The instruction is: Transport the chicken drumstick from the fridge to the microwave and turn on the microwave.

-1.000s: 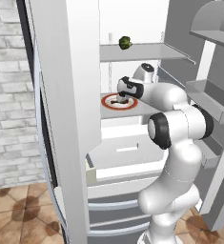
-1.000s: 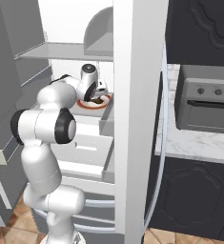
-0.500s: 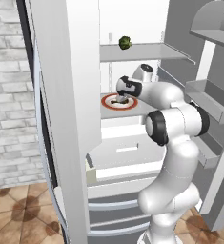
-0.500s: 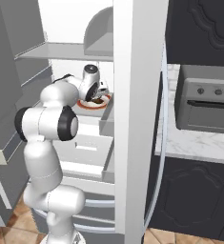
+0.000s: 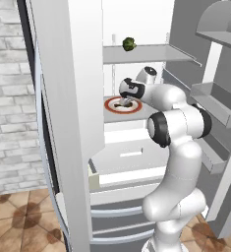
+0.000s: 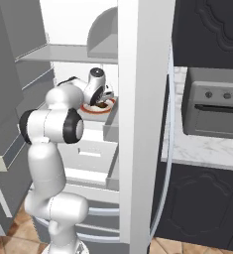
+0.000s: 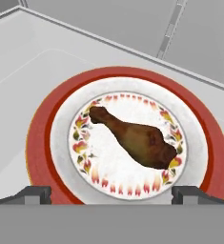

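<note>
The chicken drumstick [image 7: 135,138], golden-brown, lies on a white plate with a red rim [image 7: 37,143] on a middle shelf of the open fridge [image 5: 68,98]. Its thick end points lower right in the hand view and its bone end upper left. My gripper [image 7: 111,193] hangs open just above the plate, one fingertip [image 7: 35,193] on each side, with nothing between them. From the base views the gripper [image 5: 124,100] [image 6: 104,99] reaches into the fridge over the plate [image 5: 109,104] [image 6: 90,110]. The microwave is out of view.
A small dark-green vegetable [image 5: 129,44] sits on the shelf above. A white crisper box [image 5: 127,162] juts out below the plate's shelf. The fridge door with bins [image 5: 213,106] stands open on the right. A grey oven [image 6: 212,106] rests on the marble counter [image 6: 202,151].
The arm has shifted only slightly. The hand stays over the plate with its jaws open.
</note>
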{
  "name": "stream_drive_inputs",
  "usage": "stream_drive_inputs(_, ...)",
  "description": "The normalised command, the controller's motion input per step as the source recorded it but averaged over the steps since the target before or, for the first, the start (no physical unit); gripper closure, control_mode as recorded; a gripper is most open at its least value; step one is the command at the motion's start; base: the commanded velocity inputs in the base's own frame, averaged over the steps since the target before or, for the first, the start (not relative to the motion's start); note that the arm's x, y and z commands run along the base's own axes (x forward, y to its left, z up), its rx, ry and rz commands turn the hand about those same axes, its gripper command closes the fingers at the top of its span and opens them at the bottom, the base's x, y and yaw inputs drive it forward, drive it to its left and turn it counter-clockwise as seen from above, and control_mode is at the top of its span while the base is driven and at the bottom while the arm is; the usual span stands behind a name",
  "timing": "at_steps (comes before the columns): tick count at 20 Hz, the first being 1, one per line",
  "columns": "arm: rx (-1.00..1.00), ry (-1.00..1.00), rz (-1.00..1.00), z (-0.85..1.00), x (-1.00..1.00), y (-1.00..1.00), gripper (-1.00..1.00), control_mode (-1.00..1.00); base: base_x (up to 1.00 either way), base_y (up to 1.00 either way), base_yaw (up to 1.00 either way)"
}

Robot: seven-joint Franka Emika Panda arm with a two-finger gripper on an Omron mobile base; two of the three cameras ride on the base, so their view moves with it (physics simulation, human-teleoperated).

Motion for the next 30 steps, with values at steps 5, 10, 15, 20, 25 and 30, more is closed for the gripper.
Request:
stream_drive_inputs(5,0.00,0.00,0.03,-0.02,0.16,0.00,-1.00,-1.00,0.00,0.00,0.00)
stream_drive_inputs(10,0.00,0.00,0.02,-0.07,0.09,0.00,-1.00,-1.00,0.00,0.00,0.00)
stream_drive_inputs(15,0.00,0.00,0.01,-0.13,0.07,0.00,-1.00,-1.00,0.00,0.00,0.00)
stream_drive_inputs(20,0.00,0.00,0.01,-0.10,0.12,0.00,-1.00,-1.00,0.00,0.00,0.00)
stream_drive_inputs(25,0.00,0.01,0.02,-0.08,0.16,0.00,-1.00,-1.00,0.00,0.00,0.00)
stream_drive_inputs(30,0.00,0.01,0.02,-0.08,0.13,0.00,-1.00,-1.00,0.00,0.00,0.00)
